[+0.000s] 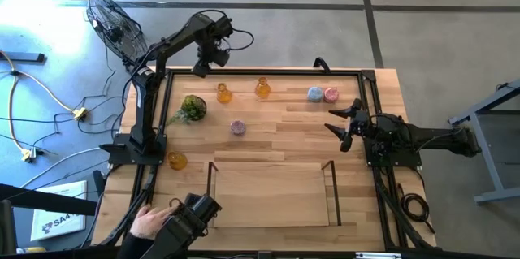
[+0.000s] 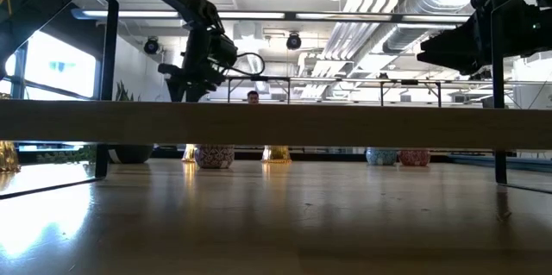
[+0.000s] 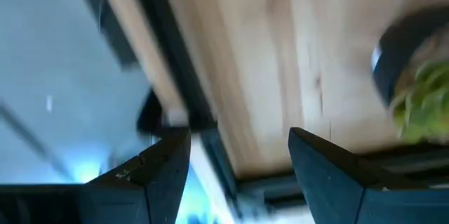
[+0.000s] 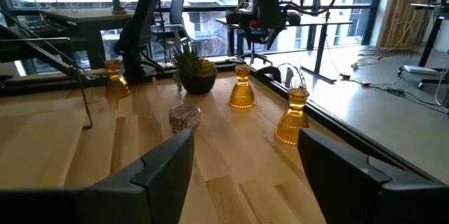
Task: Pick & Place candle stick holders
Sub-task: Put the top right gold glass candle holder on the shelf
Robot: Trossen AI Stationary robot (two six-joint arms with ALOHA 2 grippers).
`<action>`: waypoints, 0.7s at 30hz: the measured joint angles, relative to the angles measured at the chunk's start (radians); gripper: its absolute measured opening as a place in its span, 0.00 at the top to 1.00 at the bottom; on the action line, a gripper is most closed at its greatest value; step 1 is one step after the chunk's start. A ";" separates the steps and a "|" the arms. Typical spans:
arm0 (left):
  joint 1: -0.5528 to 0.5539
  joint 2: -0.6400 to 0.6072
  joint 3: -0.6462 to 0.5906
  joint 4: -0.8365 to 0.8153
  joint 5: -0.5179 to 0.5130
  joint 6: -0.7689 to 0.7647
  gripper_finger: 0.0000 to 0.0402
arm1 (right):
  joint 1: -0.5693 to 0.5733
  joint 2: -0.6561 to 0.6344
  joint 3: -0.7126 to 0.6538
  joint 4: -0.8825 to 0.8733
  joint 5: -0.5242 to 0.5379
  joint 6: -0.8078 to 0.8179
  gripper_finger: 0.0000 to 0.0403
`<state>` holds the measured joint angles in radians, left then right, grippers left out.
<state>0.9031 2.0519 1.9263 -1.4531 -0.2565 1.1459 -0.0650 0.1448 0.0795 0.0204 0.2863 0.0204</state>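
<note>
Six candle stick holders stand on their bases on the wooden table. Amber ones are at the far side and the left edge. The purple one is in the middle. The pale blue and pink ones are at the far right. My left gripper is open and empty, raised over the table's far edge. My right gripper is open and empty at the right, pointing left, just on the near side of the pink holder.
A wooden shelf on dark metal legs sits at the near middle; its edge crosses the low view. A green potted plant sits at the far left. A person's hand holds a dark device at the near left corner. A fan stands beyond the table.
</note>
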 joint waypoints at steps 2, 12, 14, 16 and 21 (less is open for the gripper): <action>-0.003 -0.013 0.000 0.009 -0.120 -0.090 0.41 | 0.000 0.000 0.000 0.000 0.000 -0.002 0.38; -0.072 -0.084 0.006 -0.016 -0.325 -0.292 0.41 | 0.000 0.000 0.000 0.000 -0.004 -0.055 0.38; -0.103 -0.106 0.033 -0.040 -0.300 -0.320 0.41 | 0.000 0.000 0.000 0.000 -0.004 -0.063 0.38; -0.138 -0.129 0.069 -0.050 -0.261 -0.354 0.41 | 0.000 0.000 0.000 0.000 -0.005 -0.079 0.38; -0.231 -0.155 0.187 -0.031 -0.038 -0.621 0.41 | 0.000 0.000 0.000 0.000 -0.005 -0.081 0.38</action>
<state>0.6718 1.8965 2.1128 -1.4842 -0.2950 0.5247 -0.0650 0.1448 0.0795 0.0200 0.2817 -0.0608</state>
